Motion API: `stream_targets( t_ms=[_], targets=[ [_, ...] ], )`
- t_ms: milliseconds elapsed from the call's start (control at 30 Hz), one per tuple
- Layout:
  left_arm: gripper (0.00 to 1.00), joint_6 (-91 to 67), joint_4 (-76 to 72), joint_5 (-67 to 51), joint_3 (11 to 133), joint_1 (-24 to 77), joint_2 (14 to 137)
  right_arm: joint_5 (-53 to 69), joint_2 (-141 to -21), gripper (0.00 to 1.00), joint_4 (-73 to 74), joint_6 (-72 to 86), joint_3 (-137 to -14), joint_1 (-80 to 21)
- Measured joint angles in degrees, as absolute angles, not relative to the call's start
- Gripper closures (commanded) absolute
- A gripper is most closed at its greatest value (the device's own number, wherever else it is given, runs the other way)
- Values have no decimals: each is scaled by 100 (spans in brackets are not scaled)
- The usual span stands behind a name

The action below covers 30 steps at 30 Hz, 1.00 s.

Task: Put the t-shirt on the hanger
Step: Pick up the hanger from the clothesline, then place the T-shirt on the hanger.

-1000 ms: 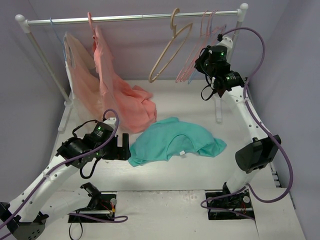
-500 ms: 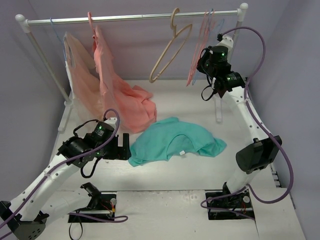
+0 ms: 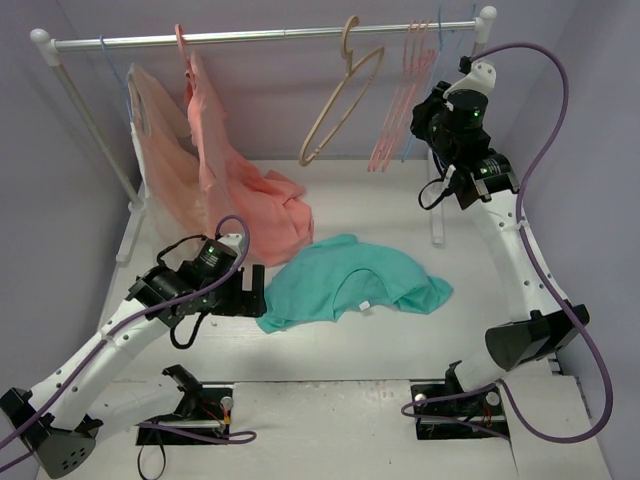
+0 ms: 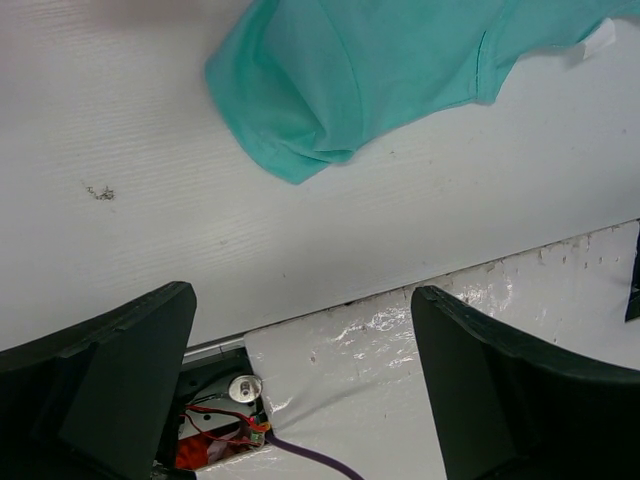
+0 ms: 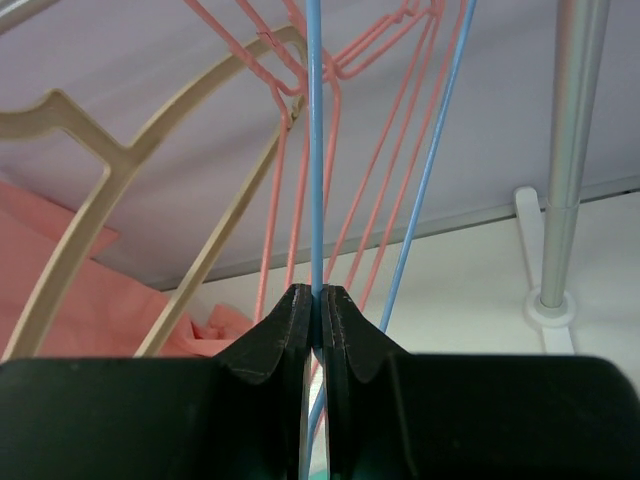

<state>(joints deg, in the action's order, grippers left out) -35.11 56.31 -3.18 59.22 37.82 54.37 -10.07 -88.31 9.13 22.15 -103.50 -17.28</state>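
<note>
The t-shirt [image 4: 380, 70] runs off the left wrist view's top edge; the hanger [image 5: 316, 150] has its hook cut off (above the frame).

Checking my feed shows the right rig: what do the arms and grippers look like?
The left arm and right arm have white links and black joint housings, each with a green light near the wrist. A purple cable loops along each. The left gripper and right gripper have matte black fingers.

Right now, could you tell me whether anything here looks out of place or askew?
The t-shirt lies crumpled on the table rather than hanging; the salmon-pink garment droops from the rail onto the table; the beige hanger hangs tilted.
</note>
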Motion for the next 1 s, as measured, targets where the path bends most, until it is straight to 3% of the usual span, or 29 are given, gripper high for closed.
stream_targets(
  t_ms=[300,700,1000],
  targets=[
    [7,-3500,5594,-436,6001,3782,5527,-1072,-8294,100,1245,1988,-9703,-1728],
    [7,-3929,4923,-878,6114,3830,6060,-460,-6152,100,2652,1647,-8672,-1728],
    [7,-4646,3951,-473,6003,4860,7091,432,-5223,100,3975,1262,-8307,-1728]
  ],
)
